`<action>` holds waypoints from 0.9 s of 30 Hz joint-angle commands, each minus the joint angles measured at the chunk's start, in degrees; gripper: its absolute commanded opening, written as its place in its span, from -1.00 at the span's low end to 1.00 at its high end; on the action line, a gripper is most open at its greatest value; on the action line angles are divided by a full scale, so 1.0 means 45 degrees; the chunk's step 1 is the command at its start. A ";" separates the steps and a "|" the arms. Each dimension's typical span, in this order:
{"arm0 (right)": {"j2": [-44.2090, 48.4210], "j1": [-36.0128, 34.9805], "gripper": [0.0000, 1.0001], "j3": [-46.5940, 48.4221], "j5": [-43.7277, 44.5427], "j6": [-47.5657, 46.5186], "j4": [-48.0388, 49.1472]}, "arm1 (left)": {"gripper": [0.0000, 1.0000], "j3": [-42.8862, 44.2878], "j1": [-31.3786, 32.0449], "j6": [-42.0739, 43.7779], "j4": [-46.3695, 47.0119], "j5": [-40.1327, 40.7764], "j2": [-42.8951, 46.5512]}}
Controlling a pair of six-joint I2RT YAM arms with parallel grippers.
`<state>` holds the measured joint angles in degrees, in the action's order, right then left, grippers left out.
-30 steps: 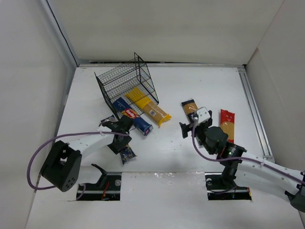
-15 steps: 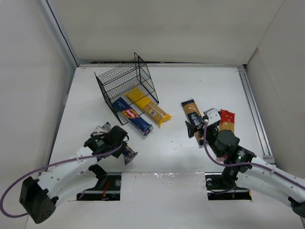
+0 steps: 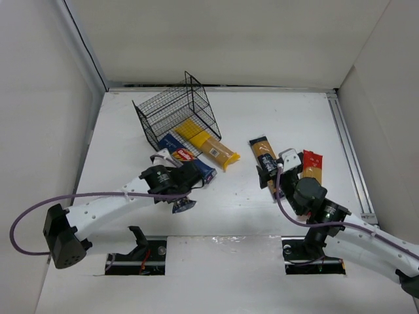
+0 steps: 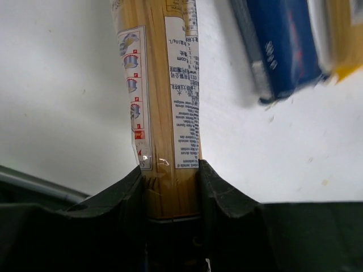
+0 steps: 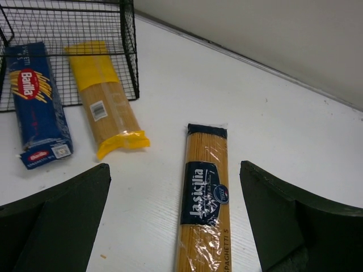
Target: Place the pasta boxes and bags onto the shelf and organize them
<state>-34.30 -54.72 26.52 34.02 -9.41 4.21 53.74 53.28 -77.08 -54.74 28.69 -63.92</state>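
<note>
My left gripper (image 4: 170,175) is shut on a clear spaghetti pack (image 4: 164,113) with white printed labels; it points away from the jaws over the table. In the top view the left gripper (image 3: 185,190) is just in front of the dark-blue Barilla box (image 3: 186,158), and the pack's dark end (image 3: 183,206) shows below it. A yellow bag (image 3: 209,147) lies beside the box at the mouth of the black wire shelf (image 3: 177,111). My right gripper (image 5: 174,169) is open above the orange-brown pack with dark label (image 5: 205,209). A red-and-yellow bag (image 3: 312,170) lies to its right.
The shelf lies tilted at the back left, its mesh (image 5: 68,22) over the far ends of the blue box (image 5: 37,102) and yellow bag (image 5: 105,107). White walls close in the table on three sides. A rail (image 3: 347,150) runs along the right edge.
My left arm rose from the table near the blue box, with the spaghetti pack in its jaws. My right gripper moved right, over the orange-brown pack.
</note>
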 commanded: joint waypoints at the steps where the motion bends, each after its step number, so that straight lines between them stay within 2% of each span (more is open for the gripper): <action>1: 0.0473 0.0089 1.00 0.0200 0.0370 -0.0388 0.0237 | -1.00 0.2291 0.1790 0.0781 0.0389 0.0910 -0.0091; 3: 0.0629 0.0089 1.00 0.0200 0.0505 -0.0506 0.0237 | -1.00 0.2744 0.2628 0.1363 0.0483 0.0522 -0.0268; 8: 0.0768 0.0089 1.00 0.0200 0.0624 -0.0643 0.0237 | -1.00 0.3409 0.2966 0.3571 0.2044 -0.1896 -0.0152; 14: 0.0768 0.0089 1.00 0.0200 0.0624 -0.0643 0.0237 | -1.00 0.4365 0.2966 0.4940 0.1911 -0.2391 -0.0014; 17: 0.0768 0.0089 1.00 0.0200 0.0741 -0.0643 0.0237 | -1.00 0.4367 0.2966 0.5329 0.2533 -0.1826 -0.0014; 21: 0.0768 0.0089 1.00 0.0200 0.0877 -0.0761 0.0237 | -1.00 0.5049 0.2966 0.6035 0.3083 0.0065 -0.0852; 25: 0.0768 0.0089 1.00 0.0200 0.0877 -0.0761 0.0237 | -1.00 0.6609 0.2966 0.4164 0.1464 0.3868 -0.2628; 27: 0.0768 0.0089 1.00 0.0200 0.1014 -0.0761 0.0237 | -1.00 0.6847 0.2966 0.3907 0.1461 0.4559 -0.3621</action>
<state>-31.20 -54.72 26.52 36.95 -12.29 4.08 79.88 66.72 -55.61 -50.76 34.11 -77.49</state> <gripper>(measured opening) 0.998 0.286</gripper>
